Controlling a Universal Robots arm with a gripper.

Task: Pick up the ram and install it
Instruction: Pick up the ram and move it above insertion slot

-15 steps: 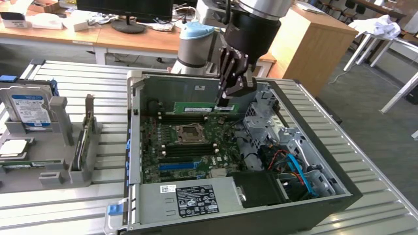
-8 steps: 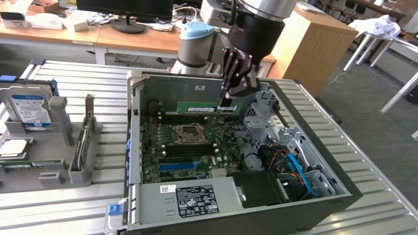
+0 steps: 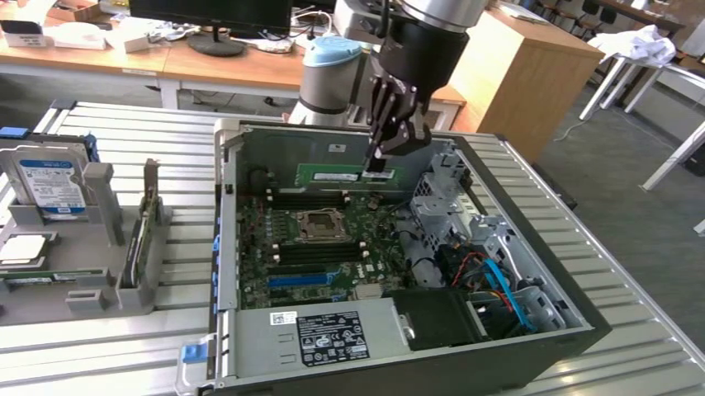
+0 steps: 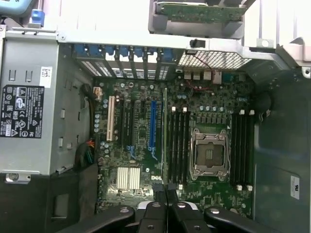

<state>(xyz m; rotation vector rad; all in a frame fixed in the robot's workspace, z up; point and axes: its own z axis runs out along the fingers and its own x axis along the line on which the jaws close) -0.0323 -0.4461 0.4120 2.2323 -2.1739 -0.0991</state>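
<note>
On the exterior view's left I see a grey rack (image 3: 99, 272) on the desk (image 3: 132, 132), with a blue-labelled hard drive (image 3: 49, 186) standing in it. Next comes the open computer case (image 3: 226, 247), its motherboard (image 3: 319, 247) exposed. The ram (image 3: 333, 176) hangs level over the far part of that board, its end on the exterior view's right pinched between the closed fingers (image 3: 388, 132). From the wrist I see the ram (image 4: 165, 136) edge-on, just beside the black memory slots (image 4: 179, 145); whether it touches the board I cannot tell.
</note>
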